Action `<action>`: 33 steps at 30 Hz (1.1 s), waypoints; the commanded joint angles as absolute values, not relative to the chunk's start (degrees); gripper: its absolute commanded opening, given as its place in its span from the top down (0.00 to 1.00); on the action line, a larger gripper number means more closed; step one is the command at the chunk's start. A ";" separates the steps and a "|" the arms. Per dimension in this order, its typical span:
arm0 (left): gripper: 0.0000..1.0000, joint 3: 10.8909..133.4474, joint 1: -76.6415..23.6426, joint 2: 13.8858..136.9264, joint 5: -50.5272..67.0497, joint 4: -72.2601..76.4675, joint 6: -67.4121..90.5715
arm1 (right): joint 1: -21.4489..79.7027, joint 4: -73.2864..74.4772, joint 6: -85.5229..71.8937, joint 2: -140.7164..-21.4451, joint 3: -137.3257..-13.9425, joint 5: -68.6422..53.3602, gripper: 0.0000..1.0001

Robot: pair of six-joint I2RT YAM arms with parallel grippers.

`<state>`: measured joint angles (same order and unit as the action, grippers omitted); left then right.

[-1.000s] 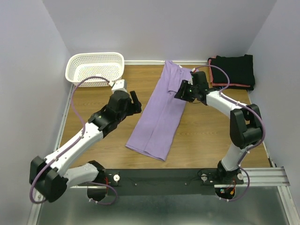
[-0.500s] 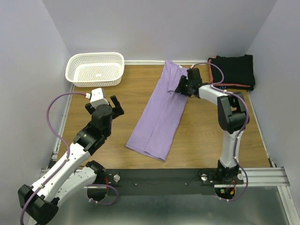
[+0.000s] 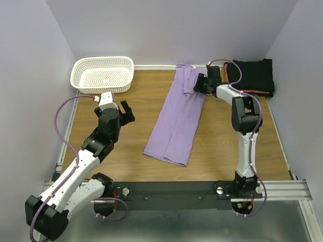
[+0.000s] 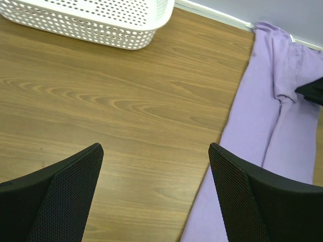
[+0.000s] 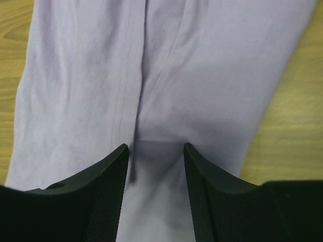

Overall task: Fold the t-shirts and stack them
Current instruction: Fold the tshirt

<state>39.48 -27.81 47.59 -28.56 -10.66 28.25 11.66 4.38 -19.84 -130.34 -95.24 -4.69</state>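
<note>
**While the right claw (image 3: 198, 84) is part open over the purple shirt (image 3: 177, 118), the left claw (image 3: 125, 111) hangs open**

When you look from above, the right claw is small and dark, so its fingers are hard to make out. Its own camera shows them better. Two black fingers (image 5: 108, 191) sit one on each side of a bunched fold of the purple shirt, and the cloth lies loose below them. That camera sees only purple cloth and a bit of the wooden table (image 5: 298, 101). The ends of the shirt are cut off.

From above you can see the whole shirt. It lies long in the middle of the table. Its far end is by the back wall, where the right claw is over it. The black shirts (image 3: 252, 75) sit folded in a pile in the far right corner, with a red edge showing. Only the view from above shows that pile.

The left claw hangs over bare wood, left of the shirt. Its fingers are wide apart with nothing in them. Its camera shows the white basket (image 4: 101, 30), cut off at the top.
</note>
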 commanded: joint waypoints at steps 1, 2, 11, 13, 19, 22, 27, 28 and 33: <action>0.07 38.58 -27.42 50.08 -19.79 -7.73 28.30 | 10.46 7.11 -14.85 -131.41 -98.35 -6.68 0.44; 0.07 39.02 -27.51 51.05 -18.12 -8.08 28.65 | 10.46 7.47 -15.38 -130.35 -97.91 -7.03 0.44; 0.11 43.33 -30.14 63.36 2.72 -19.06 28.83 | 15.01 18.95 -24.78 -104.08 -76.69 -7.92 0.35; 0.14 43.51 -30.76 65.03 2.55 -21.52 28.74 | 17.83 22.39 -25.48 -99.34 -71.83 -5.64 0.34; 0.17 42.63 -32.25 66.88 4.39 -24.43 28.74 | 32.76 29.96 -37.51 -82.01 -51.52 1.40 0.34; 0.17 42.80 -32.61 68.46 3.96 -26.18 28.22 | 38.92 33.82 -43.67 -77.79 -45.99 0.53 0.32; 0.18 42.45 -32.78 70.92 3.78 -26.98 27.69 | 43.59 35.42 -49.83 -75.58 -42.37 -2.81 0.30; 0.18 42.36 -32.87 71.80 3.87 -26.81 27.60 | 44.03 35.33 -50.01 -76.20 -42.19 -2.99 0.30; 0.21 41.75 -33.13 74.62 4.57 -25.40 27.60 | 47.02 34.10 -50.45 -80.33 -43.68 -3.43 0.28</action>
